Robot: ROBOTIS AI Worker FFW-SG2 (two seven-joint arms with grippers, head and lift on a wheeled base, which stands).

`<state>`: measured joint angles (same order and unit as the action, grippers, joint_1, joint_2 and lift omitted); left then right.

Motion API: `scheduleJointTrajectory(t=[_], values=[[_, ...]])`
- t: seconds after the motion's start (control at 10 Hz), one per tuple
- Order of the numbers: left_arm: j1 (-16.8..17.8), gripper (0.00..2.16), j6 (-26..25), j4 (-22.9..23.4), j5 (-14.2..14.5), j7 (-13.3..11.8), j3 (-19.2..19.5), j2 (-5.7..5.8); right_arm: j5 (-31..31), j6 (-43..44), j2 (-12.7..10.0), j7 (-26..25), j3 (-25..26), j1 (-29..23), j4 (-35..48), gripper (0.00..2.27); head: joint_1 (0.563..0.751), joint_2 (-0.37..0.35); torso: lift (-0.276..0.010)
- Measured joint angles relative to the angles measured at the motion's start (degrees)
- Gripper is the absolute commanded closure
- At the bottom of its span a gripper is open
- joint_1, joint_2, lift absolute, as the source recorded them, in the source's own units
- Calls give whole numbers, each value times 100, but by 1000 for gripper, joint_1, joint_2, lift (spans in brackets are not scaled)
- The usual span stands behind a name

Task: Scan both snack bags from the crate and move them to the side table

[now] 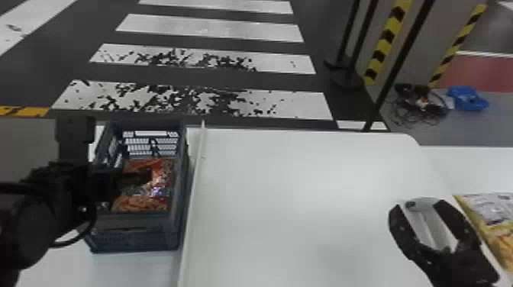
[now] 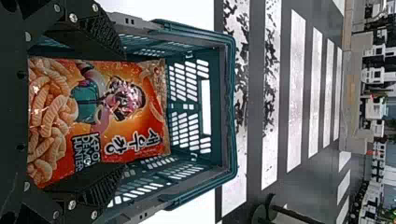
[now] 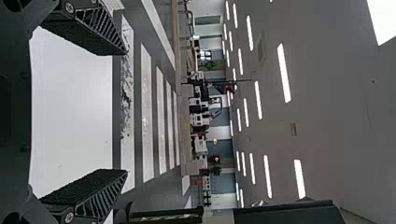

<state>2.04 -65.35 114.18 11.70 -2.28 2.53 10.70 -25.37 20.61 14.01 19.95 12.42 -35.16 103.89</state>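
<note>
Striped dark floor (image 1: 213,28) beyond the crate (image 1: 137,229), white bars with scuffed black patches on the nearer ones. Well right of crate, past the table: dark poles (image 1: 400,65), yellow-and-black tape (image 1: 387,36), heap of cables (image 1: 423,108), blue item (image 1: 467,100) on the floor. White table (image 1: 290,198) under and right of crate; pale strip (image 1: 196,164) runs just beside the crate's right side. Crate upright, blue-green-grey, openwork walls. Orange snack bag (image 2: 121,107) inside crate, printed face showing, curly snacks and a cartoon figure on it. Left gripper (image 1: 143,177) reaches over crate from its left side, fingers set wide apart; in left wrist view the bag shows between them, one finger overlapping its edge. No grip on it visible; whether a finger touches the bag, cannot tell. Right gripper (image 1: 418,204) well right of crate, over the white tabletop, fingers spread wide, nothing between them. Yellow snack bag (image 1: 492,217) farther right of crate, just past right gripper, on a white surface, partly cut off at view's edge; grey and orange print on it. Bag and right gripper look apart.
</note>
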Motion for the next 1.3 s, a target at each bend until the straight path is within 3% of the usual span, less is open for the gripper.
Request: scheduleJointTrajectory(t=[0.6, 1.3], values=[[525, 296, -86, -682, -259, 71, -355, -110, -108, 108, 71, 1, 46, -17, -31, 93, 695, -112, -95], [730, 296, -132, -1286, -456, 121, -429, -243, -210, 372, 151, 59, 35, 20, -203, 93, 695, -121, -95]])
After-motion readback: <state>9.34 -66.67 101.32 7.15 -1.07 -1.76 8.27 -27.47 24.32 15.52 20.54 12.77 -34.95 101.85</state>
